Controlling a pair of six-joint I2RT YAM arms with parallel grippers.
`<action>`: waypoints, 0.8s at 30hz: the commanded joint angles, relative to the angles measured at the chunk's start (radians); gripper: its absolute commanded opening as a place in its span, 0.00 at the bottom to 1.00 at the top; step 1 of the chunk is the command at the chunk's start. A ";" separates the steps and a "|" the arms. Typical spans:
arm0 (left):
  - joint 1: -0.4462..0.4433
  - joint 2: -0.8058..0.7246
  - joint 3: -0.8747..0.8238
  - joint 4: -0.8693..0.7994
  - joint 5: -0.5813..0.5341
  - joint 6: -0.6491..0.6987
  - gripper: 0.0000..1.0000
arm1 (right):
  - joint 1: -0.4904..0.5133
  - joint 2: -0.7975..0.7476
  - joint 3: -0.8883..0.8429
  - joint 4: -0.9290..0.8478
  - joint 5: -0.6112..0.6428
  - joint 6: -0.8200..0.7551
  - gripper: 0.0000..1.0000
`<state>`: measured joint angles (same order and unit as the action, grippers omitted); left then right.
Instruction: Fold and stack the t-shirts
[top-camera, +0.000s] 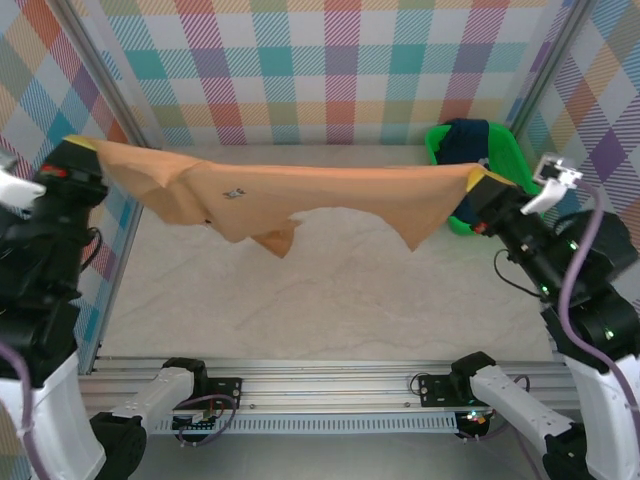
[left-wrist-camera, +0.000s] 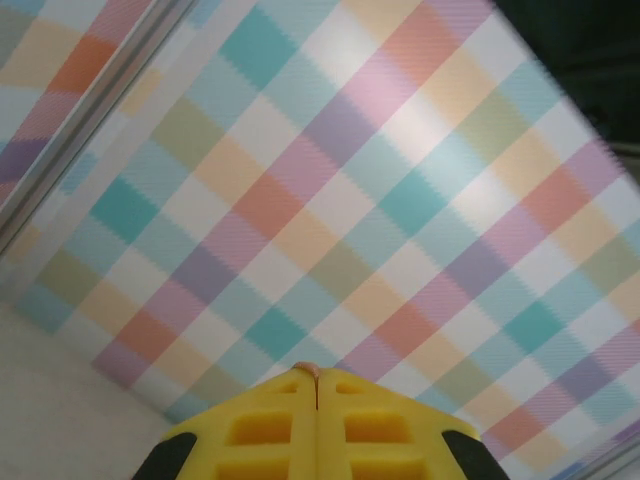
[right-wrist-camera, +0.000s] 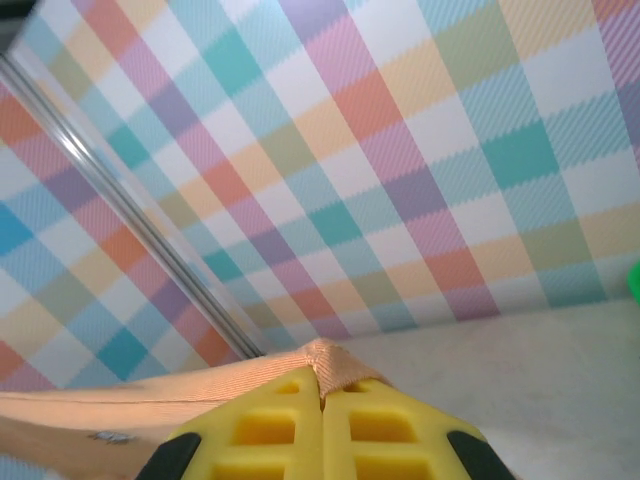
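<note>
Item: tan-orange t-shirt (top-camera: 300, 195), held aloft and stretched in a sagging band above the table (top-camera: 330, 300), one end just in front of the green basket (top-camera: 437, 150), the other far across from it. Holders: right gripper (top-camera: 490, 180), just beside the basket, yellow fingers (right-wrist-camera: 270, 430) pressed together and pinching a corner of the shirt; left gripper (top-camera: 82, 143), well apart from the basket, clamped on a sliver of the same cloth. Also: navy t-shirt (top-camera: 468, 138), bunched inside the basket. Backdrop: checked wall (top-camera: 330, 70) behind the basket.
</note>
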<state>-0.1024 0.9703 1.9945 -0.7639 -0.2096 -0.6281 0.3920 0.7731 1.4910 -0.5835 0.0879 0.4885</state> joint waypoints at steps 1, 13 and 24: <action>0.004 0.116 0.079 -0.018 0.021 -0.033 0.00 | -0.007 0.076 0.019 -0.001 -0.029 0.000 0.00; 0.073 0.711 0.415 -0.047 0.255 -0.033 0.00 | -0.042 0.562 0.196 0.114 -0.157 0.053 0.00; 0.159 0.888 0.768 0.008 0.419 -0.096 0.00 | -0.170 0.838 0.522 0.151 -0.252 0.088 0.00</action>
<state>0.0475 1.9854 2.6965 -0.8551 0.1574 -0.7013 0.2371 1.6314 1.9190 -0.5007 -0.1276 0.5682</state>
